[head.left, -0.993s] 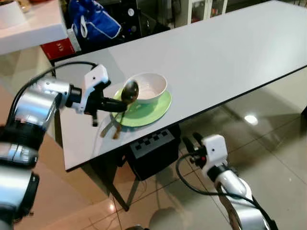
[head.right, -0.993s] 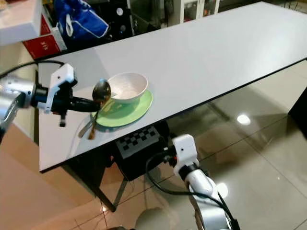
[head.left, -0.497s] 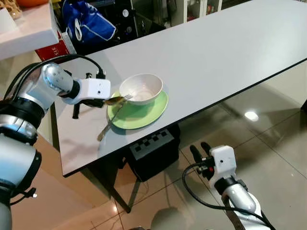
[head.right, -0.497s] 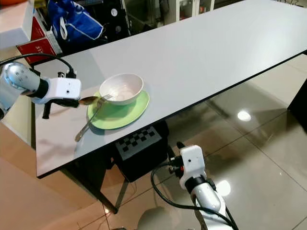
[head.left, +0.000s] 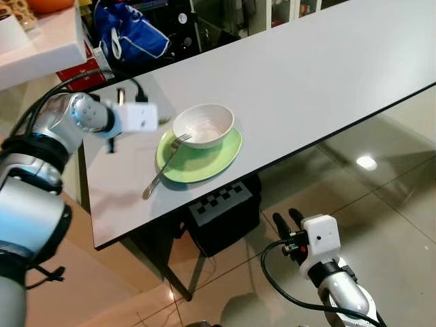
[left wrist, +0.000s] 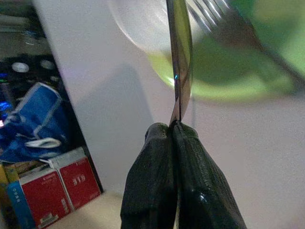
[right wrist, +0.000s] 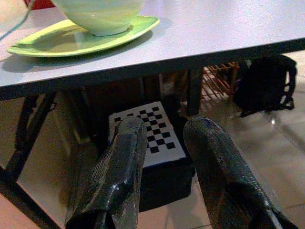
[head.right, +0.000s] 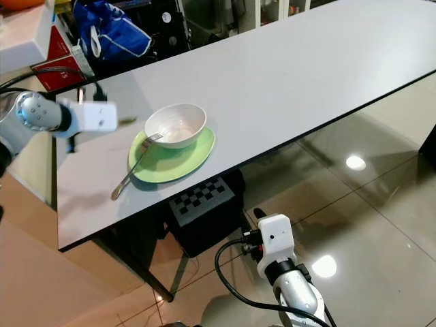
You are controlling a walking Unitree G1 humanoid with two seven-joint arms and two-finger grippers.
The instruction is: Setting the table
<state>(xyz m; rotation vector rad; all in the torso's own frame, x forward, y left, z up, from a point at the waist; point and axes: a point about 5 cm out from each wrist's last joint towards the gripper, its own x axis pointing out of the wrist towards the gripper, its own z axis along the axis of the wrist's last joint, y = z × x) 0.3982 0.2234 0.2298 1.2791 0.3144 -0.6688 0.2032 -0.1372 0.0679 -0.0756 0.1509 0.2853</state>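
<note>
While your right arm hangs low beside the table [head.left: 320, 82], its right gripper [right wrist: 164, 157] sits below the tabletop's near edge with its jaws apart and nothing between them. Past its black fingers [right wrist: 116, 176] you see a black box with a checkerboard top [right wrist: 143, 136] on the tiled floor [head.left: 381, 197] under the table, and farther back a dark bag [right wrist: 267, 86] on the floor.

Up on the table, near its left end, you find a green plate [head.left: 204, 153] with a white bowl [head.left: 203, 125] standing on it. A fork [head.left: 165, 165] lies slanted, its tines resting on the plate against the bowl and its handle end down on the bare tabletop, closer to you.

Your left gripper [left wrist: 175, 131] hovers over the table just to the left of the bowl, at about the bowl's height. Its jaws are pressed together on the thin handle of a spoon [left wrist: 178, 57]; from the wrist camera you see the spoon's bowl end edge-on, reaching out toward the bowl and plate. The spoon's bowl end cannot be made out clearly in the head views, which are blurred there.

Beyond the table's far left corner you see a blue bag [head.left: 129, 34] and red boxes [left wrist: 62, 183], and a white counter [head.left: 37, 48] at the far left.
</note>
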